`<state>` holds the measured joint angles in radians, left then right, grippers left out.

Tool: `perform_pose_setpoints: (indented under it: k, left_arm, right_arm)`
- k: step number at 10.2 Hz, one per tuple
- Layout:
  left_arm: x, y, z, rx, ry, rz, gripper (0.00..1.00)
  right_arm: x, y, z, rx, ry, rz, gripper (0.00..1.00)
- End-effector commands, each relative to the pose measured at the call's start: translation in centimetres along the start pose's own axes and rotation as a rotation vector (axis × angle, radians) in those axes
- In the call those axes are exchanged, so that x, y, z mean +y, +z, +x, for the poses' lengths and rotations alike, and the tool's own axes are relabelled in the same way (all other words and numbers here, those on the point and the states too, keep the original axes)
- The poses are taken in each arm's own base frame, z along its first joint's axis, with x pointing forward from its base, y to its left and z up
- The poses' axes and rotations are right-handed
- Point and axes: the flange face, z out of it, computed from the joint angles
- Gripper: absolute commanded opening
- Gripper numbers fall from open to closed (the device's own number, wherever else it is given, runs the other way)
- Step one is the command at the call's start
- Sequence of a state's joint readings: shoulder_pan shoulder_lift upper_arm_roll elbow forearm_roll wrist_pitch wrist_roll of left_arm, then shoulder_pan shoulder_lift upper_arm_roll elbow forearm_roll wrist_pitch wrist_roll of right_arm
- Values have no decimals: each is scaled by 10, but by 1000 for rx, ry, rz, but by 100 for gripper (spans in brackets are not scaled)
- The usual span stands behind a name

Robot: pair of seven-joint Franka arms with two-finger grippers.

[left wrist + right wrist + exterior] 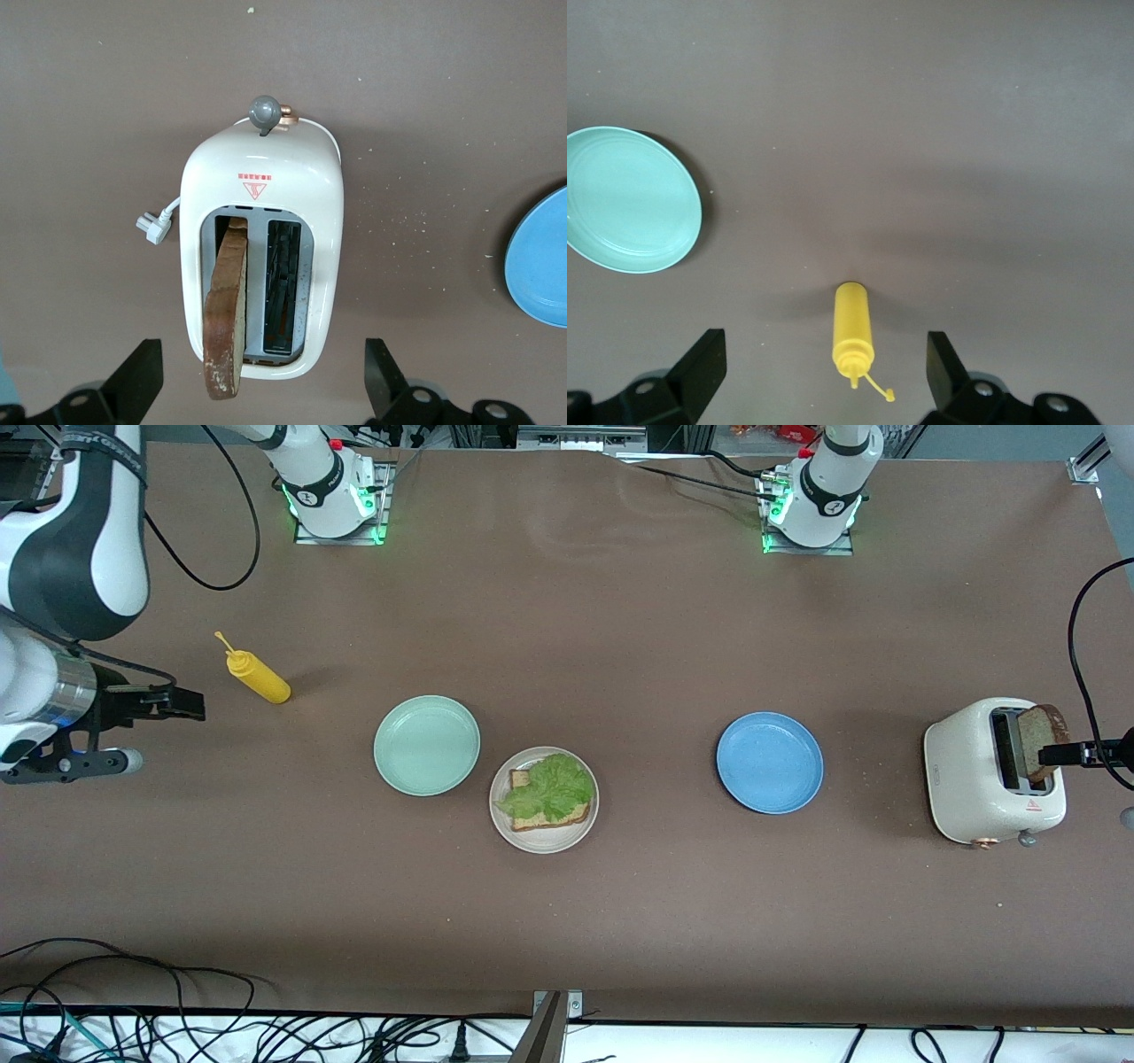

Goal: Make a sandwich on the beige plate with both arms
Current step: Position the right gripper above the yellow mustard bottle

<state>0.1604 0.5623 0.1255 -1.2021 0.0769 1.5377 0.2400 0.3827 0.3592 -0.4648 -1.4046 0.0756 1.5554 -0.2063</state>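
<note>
A: Left jaws [261, 390]?
B: Released, spread wide, holding nothing. They hang over the white toaster [992, 771] at the left arm's end of the desk [620, 629]. One slice of brown bread [226, 310] stands tilted in one toaster slot; the other slot holds no bread. The jaws are not touching the slice.

A: Right jaws [824, 381]?
B: Also released, nothing in them. They're over the desk at the right arm's end, above the yellow squeeze bottle [257, 676], which stands upright. That arm is moving.

A: Task thing?
B: Beige plate [543, 841] sits near desk centre. On it: one bread slice [549, 815] with a green lettuce leaf [549, 788] on top. No second slice on it yet.

A: Neighbours, clock-wise from the beige plate?
B: Mint-green plate [426, 744] at about 10 o'clock, just beside it, rims nearly touching, can't tell if they meet. Blue plate [769, 762] at about 3 o'clock, well apart. Toaster past that, also 3 o'clock. Yellow bottle around 10 o'clock, past the mint plate.

A: Toaster details?
B: Grey knob [264, 112] on one end, white plug [151, 226] lying on the desk beside it.
</note>
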Motion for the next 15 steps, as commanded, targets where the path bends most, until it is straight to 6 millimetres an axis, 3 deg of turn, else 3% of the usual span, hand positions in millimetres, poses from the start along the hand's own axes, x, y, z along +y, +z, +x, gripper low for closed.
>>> perform_pose_setpoints:
  k: [1, 4, 5, 11, 14, 15]
  left_arm:
    - [-1, -3, -3, 16, 15, -26, 100]
    - [-1, -3, -3, 16, 15, -25, 100]
    - [-1, -3, -3, 16, 15, -26, 100]
    - [-1, -3, -3, 16, 15, -26, 100]
    - [1, -2, -3, 15, 18, -27, 100]
    - [0, -2, -3, 15, 17, -26, 100]
  right_arm:
    - [10, -21, -18, 42, -4, -9, 100]
    - [21, -9, -39, 138, 2, -11, 100]
    - [16, -10, -45, 149, 37, -11, 100]
    - [20, -14, -48, 126, 46, -38, 100]
    - [43, -28, -61, 147, 77, -49, 100]
    - [50, -25, -64, 119, 91, -43, 100]
